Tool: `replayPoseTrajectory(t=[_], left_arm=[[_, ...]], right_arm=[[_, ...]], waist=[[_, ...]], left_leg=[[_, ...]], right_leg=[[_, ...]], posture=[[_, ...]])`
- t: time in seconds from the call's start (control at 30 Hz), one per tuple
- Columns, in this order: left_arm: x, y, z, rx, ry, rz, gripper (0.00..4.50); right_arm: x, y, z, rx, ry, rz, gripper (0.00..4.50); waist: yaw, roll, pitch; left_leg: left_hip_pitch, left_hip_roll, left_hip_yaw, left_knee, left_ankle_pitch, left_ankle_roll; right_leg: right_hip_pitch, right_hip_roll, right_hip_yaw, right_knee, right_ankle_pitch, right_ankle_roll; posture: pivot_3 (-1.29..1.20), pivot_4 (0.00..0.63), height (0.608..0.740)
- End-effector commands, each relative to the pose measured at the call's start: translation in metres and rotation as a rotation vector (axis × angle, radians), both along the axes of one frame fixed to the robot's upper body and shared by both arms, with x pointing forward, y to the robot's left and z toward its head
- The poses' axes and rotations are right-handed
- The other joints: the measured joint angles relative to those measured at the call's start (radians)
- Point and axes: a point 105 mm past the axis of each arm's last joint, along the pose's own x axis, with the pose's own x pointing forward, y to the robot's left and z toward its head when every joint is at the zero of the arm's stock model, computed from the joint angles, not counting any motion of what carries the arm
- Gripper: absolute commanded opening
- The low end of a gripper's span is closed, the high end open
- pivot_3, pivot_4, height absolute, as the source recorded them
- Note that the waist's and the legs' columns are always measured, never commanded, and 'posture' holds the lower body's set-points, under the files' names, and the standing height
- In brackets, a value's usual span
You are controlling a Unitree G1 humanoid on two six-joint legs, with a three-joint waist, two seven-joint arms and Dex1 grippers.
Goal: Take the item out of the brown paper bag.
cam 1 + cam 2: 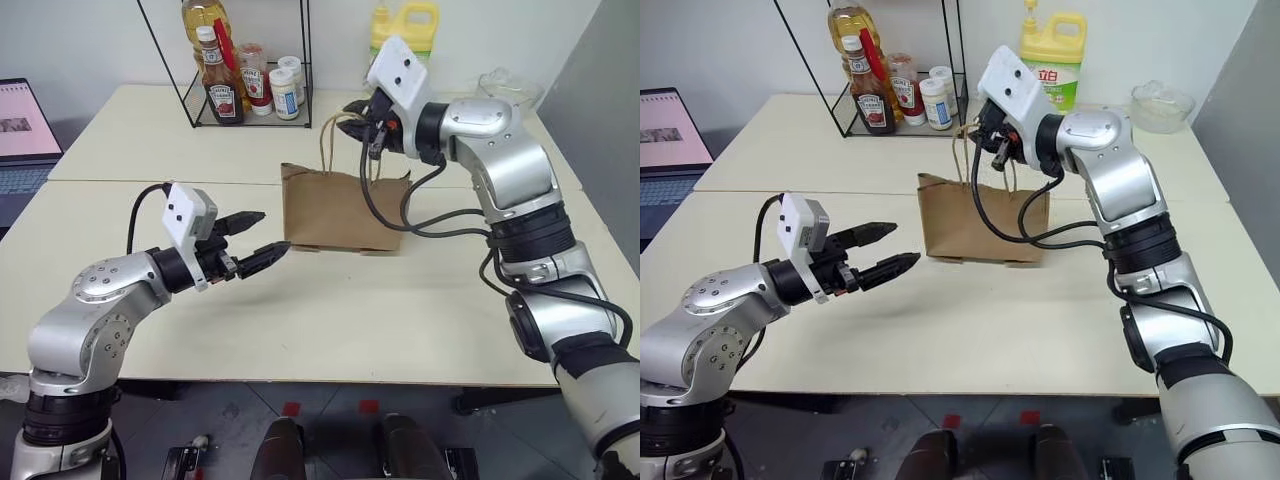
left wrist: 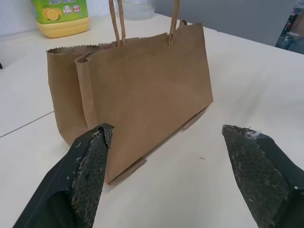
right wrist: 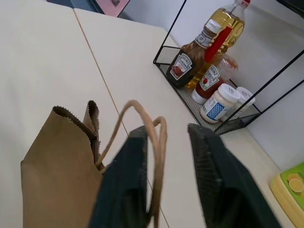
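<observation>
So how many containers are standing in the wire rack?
5: an oil bottle at the back, a dark Heinz sauce bottle, a red ketchup bottle, two small white jars. More may be hidden behind.

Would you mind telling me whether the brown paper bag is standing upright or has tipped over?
Upright: the creased brown kraft paper bag stands on its flat bottom on the cream table, serrated top edge uppermost and its tan cord handles raised.
</observation>
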Motion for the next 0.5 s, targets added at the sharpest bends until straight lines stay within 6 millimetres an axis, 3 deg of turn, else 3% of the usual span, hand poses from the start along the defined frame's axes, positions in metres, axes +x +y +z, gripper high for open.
replayPoseTrajectory(t=[0.03, 0.2, 0.47, 0.5], left_arm=[[0.000, 0.000, 0.010, 0.007, -0.051, -0.008, 3.93], [0.001, -0.002, 0.013, 0.004, -0.058, -0.019, 3.93], [0.019, 0.000, 0.027, -0.016, -0.094, -0.011, 3.93], [0.023, 0.001, 0.030, -0.021, -0.105, -0.002, 3.55]], right_arm=[[-0.012, -0.004, 0.010, -0.001, -0.022, 0.032, 2.82], [-0.028, -0.024, -0.001, -0.019, 0.045, 0.044, 4.46], [-0.075, -0.076, -0.039, -0.001, 0.218, -0.027, 4.46], [-0.079, -0.080, -0.042, 0.011, 0.232, -0.037, 4.50]], waist=[[0.000, 0.000, 0.000], [0.003, 0.000, 0.000], [0.006, 0.000, 0.000], [0.006, 0.000, 0.000]], left_leg=[[0.000, 0.000, 0.000, 0.000, 0.000, 0.000], [-0.001, 0.000, 0.000, 0.001, 0.000, 0.000], [-0.001, 0.000, -0.001, 0.002, 0.000, 0.000], [-0.001, 0.000, -0.001, 0.002, 0.000, 0.000]], right_leg=[[0.000, 0.000, 0.000, 0.000, 0.000, 0.000], [0.000, 0.000, 0.000, 0.000, 0.000, 0.000], [0.001, 0.000, -0.002, 0.000, 0.000, 0.000], [0.001, 0.000, -0.002, 0.000, 0.000, 0.000]], posture=[[0.00, 0.150, 0.740], [0.00, 0.150, 0.740], [0.00, 0.150, 0.740], [0.00, 0.150, 0.740]])
